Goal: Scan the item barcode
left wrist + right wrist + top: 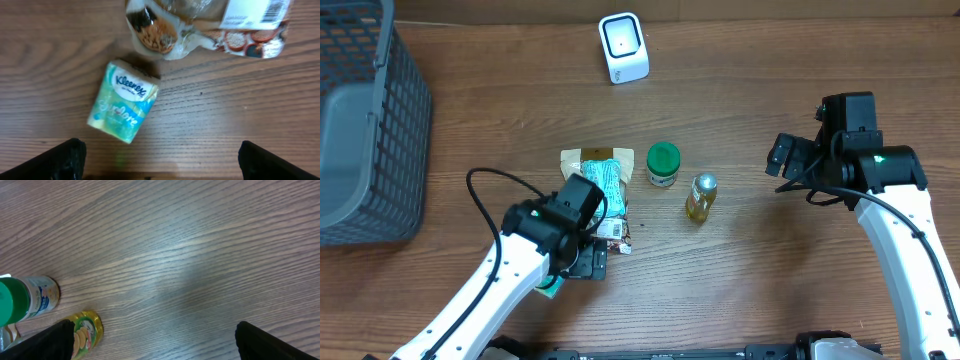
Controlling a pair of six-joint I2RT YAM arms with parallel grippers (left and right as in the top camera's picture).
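- Step in hand: the approach to pick up. No item is held, and nothing has been brought to the scanner (623,45), which stands alone at the far edge of the tabletop (770,60).
- Your left gripper (160,150) is spread wide with nothing between its fingers. It hovers over a tissue pack (124,101) lying flat and skewed on the wood.
- A snack packet (210,25) lies just beyond the pack, and the two look close to touching. Its white barcode label (255,12) faces up.
- The task does not say which item is meant. Judged from where the left gripper sits, it is the tissue pack. No barcode shows on the pack's upper face.
- Your right gripper (154,326) is likewise spread and empty, over bare wood. A green-lidded jar (25,300) and a yellow bottle (85,332) lie to one side of it, well apart from its fingers.
- Next move, in my judgement: shift the left gripper so the pack sits between the fingers, match its skew, then descend and close across its narrower sides.
- The carry must then turn the coded face toward the scanner. Confirm where that code is before you commit.
- The basket (405,130) at the left edge plays no part yet.
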